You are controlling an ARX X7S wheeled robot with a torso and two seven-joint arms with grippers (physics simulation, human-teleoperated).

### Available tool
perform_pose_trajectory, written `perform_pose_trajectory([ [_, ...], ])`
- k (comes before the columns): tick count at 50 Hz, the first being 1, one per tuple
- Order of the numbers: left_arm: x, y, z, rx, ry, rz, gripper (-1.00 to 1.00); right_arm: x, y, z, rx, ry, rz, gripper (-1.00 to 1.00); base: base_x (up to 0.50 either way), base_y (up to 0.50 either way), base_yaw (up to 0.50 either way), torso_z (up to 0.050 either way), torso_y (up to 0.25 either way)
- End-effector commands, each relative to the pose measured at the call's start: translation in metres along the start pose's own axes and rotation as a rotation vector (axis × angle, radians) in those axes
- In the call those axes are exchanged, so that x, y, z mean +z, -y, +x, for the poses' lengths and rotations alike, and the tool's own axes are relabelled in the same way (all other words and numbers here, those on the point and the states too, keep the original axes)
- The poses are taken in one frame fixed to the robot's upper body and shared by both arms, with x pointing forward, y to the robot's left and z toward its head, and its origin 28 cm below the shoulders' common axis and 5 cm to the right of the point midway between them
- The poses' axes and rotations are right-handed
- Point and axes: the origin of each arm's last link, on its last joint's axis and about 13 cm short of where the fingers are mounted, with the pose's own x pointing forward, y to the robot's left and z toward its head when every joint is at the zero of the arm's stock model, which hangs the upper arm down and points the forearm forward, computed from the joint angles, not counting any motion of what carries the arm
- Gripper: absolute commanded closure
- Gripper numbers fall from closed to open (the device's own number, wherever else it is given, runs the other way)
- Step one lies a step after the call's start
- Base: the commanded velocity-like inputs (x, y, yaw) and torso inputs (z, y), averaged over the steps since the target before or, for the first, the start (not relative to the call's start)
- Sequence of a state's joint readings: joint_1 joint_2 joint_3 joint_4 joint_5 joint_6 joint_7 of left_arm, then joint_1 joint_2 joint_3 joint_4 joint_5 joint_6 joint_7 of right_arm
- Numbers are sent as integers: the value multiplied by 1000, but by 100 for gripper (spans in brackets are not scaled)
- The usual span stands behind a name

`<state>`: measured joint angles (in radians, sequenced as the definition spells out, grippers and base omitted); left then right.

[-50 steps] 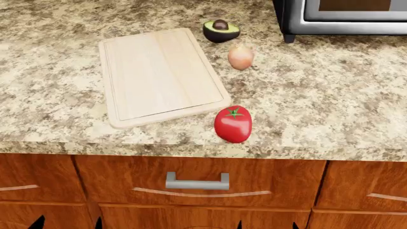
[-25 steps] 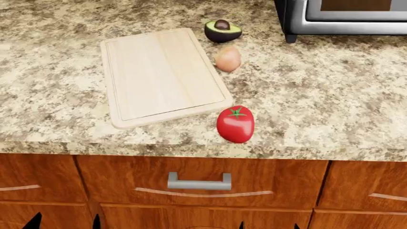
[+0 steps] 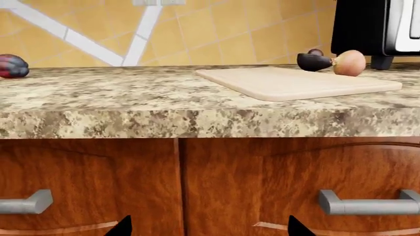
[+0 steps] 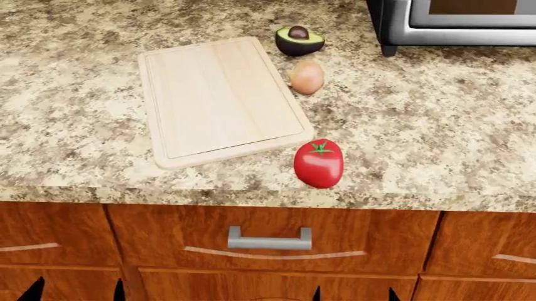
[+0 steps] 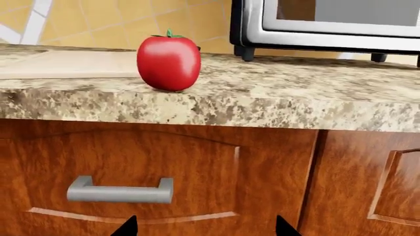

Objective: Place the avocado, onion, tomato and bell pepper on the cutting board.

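Since a second ago, everything sits slightly further right in the head view. Both grippers [image 4: 75, 290] [image 4: 352, 293] hang below the counter [image 4: 435, 138], fingertips apart, empty. Reach first for the tomato [image 4: 318, 163], beside the cutting board's [image 4: 218, 94] front corner, and grip it gently.

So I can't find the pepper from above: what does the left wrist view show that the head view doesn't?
Only the left wrist view shows the bell pepper, far along the counter from the cutting board. Only the head view shows the tomato. Both show the board, avocado and onion.
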<state>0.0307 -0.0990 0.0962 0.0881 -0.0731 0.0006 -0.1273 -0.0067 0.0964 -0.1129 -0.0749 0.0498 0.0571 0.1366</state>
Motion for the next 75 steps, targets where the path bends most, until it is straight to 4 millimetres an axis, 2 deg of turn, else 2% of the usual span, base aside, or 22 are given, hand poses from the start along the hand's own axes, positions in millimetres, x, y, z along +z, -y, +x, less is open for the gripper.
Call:
perform_pose_trajectory([
  [1,34,-13,-2,60,12,-1,-100,34,2,0,-3,61,-37,-100,0,0,0,0,0],
  [11,93,-23,-4,31,85,-28,-100,101,8,3,-25,180,-32,-100,0,0,0,0,0],
  [19,134,-37,1,22,144,12,-100,151,20,14,-40,235,-112,-100,0,0,0,0,0],
  [25,163,-50,12,55,204,63,-100,183,30,21,-54,276,-157,-100,0,0,0,0,0],
  [31,201,-63,24,66,255,107,-100,214,41,32,-84,280,-196,-100,0,0,0,0,0],
  [34,215,-69,29,104,250,126,-100,233,46,37,-53,267,-118,-100,0,0,0,0,0],
  [40,256,-81,33,96,253,150,-100,275,55,51,-27,284,-178,-100,0,0,0,0,0],
  [45,301,-93,36,130,317,153,-100,305,60,54,-21,292,-253,-100,0,0,0,0,0],
  [50,324,-101,45,138,293,150,-100,327,63,57,-5,287,-275,-100,0,0,0,0,0],
  [56,343,-109,54,123,260,122,-100,351,69,60,8,261,-262,-100,0,0,0,0,0],
  [62,352,-109,44,82,255,132,-100,368,68,62,10,251,-247,-100,0,0,0,0,0],
  [68,360,-105,29,40,276,140,-100,373,66,64,8,250,-240,-100,77,0,0,0,0],
  [75,362,-104,26,20,303,166,-100,365,61,66,23,244,-245,-100,295,0,0,0,0],
])
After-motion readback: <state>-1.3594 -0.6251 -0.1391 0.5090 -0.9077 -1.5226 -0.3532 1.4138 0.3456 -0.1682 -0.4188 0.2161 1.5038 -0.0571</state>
